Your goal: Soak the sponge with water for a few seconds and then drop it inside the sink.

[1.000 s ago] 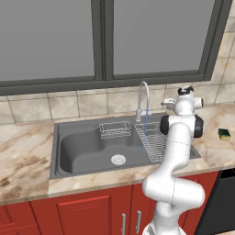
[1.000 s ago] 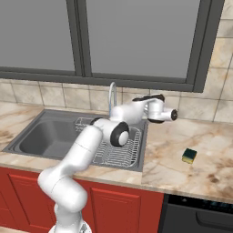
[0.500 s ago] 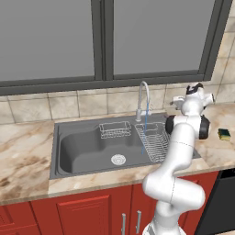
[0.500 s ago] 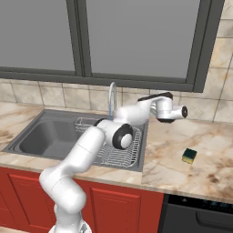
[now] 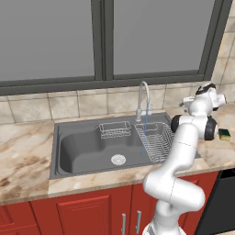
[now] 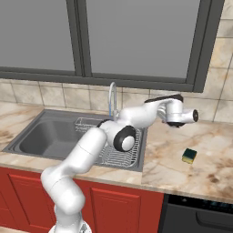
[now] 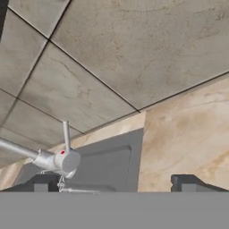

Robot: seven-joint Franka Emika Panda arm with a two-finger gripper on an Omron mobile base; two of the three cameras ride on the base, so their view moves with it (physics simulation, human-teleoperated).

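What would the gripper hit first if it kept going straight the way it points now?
Probably the beige tiled wall behind the counter; the open gripper faces it, with nothing between as far as the hand view shows. Depth is unclear.

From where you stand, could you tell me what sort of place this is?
A home-style kitchen, rendered in simulation. A dark grey sink with a chrome faucet is set in a marble counter under a window, with red cabinets below and a sponge lying on the counter.

**Sink left, sponge right**

The sink (image 5: 92,151) sits in the counter (image 6: 182,175) below the window (image 5: 101,41). The faucet (image 5: 143,98) stands at its back rim, the water (image 5: 146,121) falling into the rack (image 5: 156,142). The sponge (image 6: 189,156) lies on the counter, well right of the sink.
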